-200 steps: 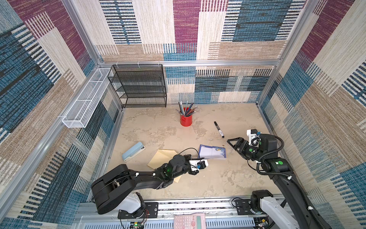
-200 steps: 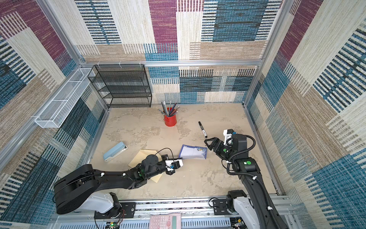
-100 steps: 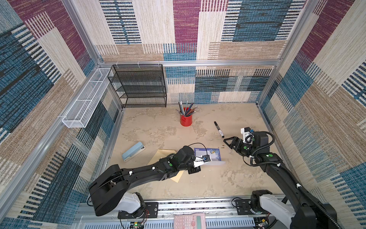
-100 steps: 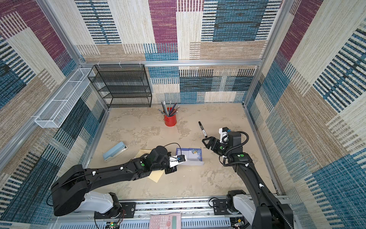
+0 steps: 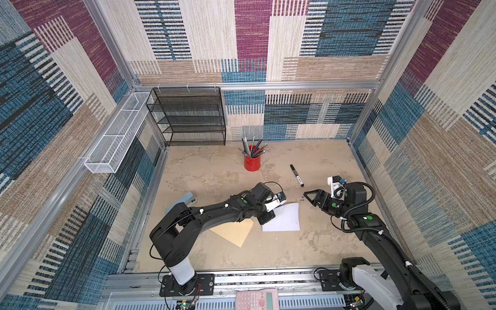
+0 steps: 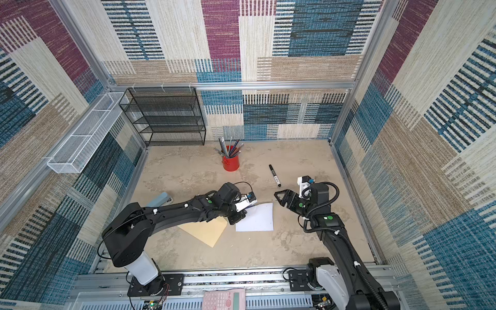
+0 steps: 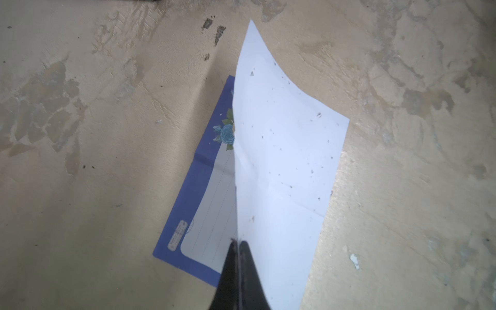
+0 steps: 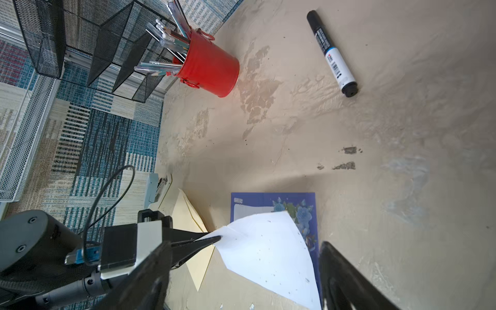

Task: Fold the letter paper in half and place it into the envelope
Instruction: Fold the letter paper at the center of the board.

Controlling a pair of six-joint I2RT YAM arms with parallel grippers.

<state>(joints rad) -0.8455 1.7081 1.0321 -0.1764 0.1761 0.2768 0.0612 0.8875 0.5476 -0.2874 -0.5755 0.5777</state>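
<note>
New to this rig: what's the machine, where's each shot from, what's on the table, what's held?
Two robots: a left arm and a right arm at a table, each ending in a pincer. Two pictures look down from above; two come from cameras on the wrists. On the table: a tan envelope, a letter paper, a red pen cup, a black marker and a pale blue stapler. The left pincer is shut on the paper's edge, holding it raised, white back up. The right pincer is open, empty, near the paper.
</note>
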